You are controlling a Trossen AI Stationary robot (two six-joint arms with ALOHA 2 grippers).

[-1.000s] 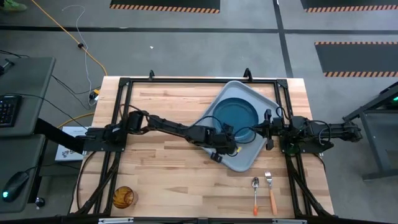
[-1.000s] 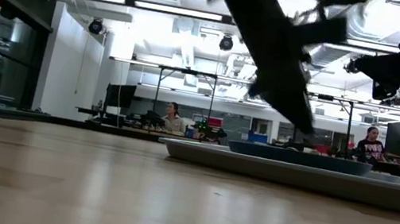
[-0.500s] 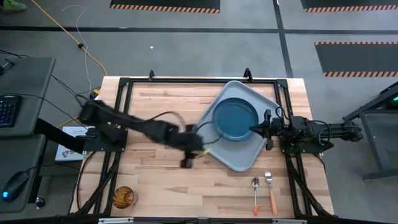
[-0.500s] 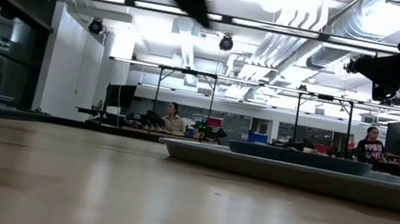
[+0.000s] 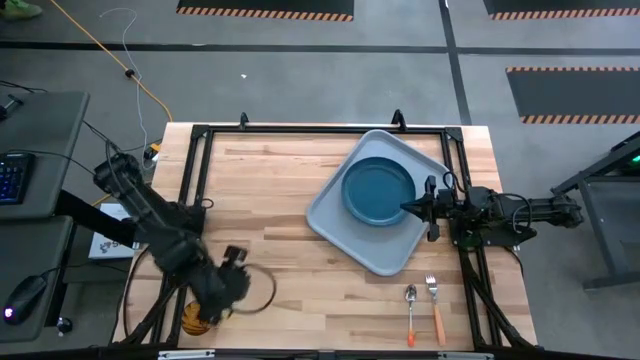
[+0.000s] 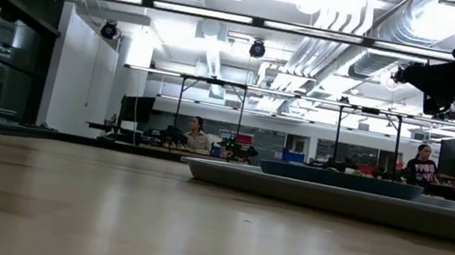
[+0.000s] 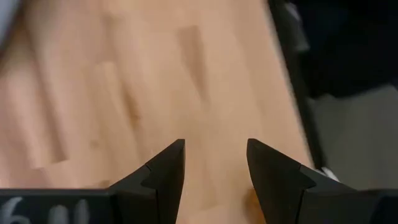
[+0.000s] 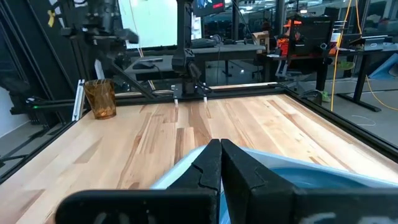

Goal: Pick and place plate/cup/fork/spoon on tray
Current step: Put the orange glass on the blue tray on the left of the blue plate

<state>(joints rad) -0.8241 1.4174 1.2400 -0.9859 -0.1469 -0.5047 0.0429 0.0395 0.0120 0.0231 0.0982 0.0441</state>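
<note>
The dark teal plate (image 5: 378,190) lies flat in the grey-blue tray (image 5: 345,235), which rests on the table's right half; both also show in the low view, the plate (image 6: 339,177) and the tray (image 6: 344,201). The amber cup (image 5: 195,318) stands upright at the near left corner, partly under my left arm; it also shows in the right wrist view (image 8: 102,98). The spoon (image 5: 410,300) and the fork (image 5: 435,302) lie side by side near the front right edge. My left gripper (image 7: 214,163) is open and empty above bare wood beside the cup (image 5: 230,270). My right gripper (image 8: 219,155) is shut and empty above the tray's right edge (image 5: 410,208).
A black metal frame (image 5: 200,130) runs around the tabletop. A loop of cable (image 5: 258,290) hangs by my left arm. Bare wood (image 5: 260,190) lies between the tray and the left edge. People sit at desks far behind the table (image 6: 197,132).
My left gripper has swung from the tray's near edge across the table toward the left and near edges, ending beside the cup. It has left the low view. The plate and tray have stayed where they were.
</note>
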